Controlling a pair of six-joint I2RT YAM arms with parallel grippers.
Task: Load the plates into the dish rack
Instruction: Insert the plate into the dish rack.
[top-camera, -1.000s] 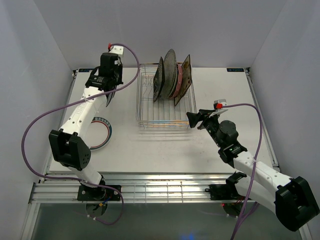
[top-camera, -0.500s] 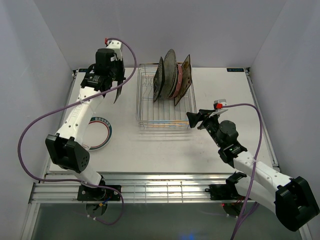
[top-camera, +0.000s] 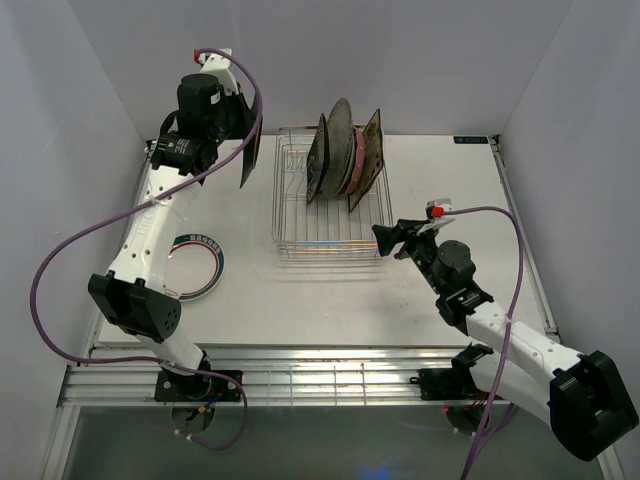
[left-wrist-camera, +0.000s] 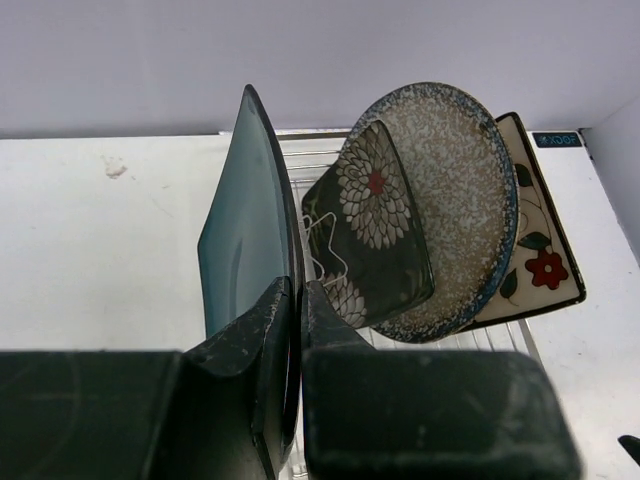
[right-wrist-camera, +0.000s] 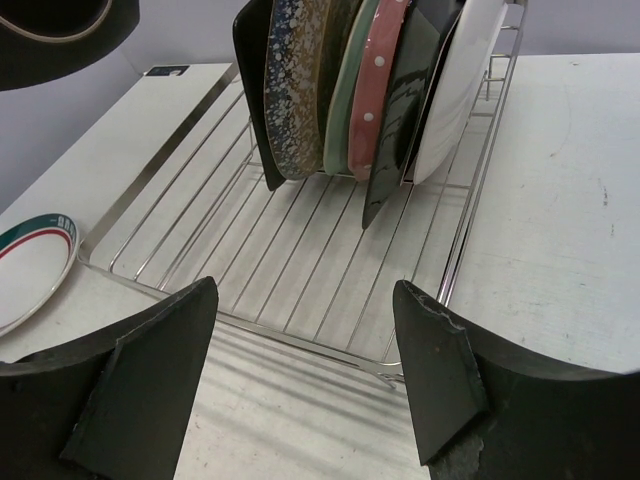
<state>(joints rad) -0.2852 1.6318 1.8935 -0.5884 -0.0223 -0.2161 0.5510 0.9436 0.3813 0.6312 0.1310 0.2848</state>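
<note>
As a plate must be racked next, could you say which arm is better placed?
Left: the left claw holds the teal plate near the rack; the right claw is open and empty.

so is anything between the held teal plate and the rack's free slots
Nothing visible. The left gripper holds the teal plate beside the dish rack, whose near rows are bare; the loaded plates stand further back.

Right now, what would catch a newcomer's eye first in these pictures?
The left gripper holds a teal plate upright and raised, left of the rack. Several plates stand on edge at the rack's far end. One rimmed plate lies flat on the table's left side, and the right gripper hangs open at the rack's near right corner.
</note>
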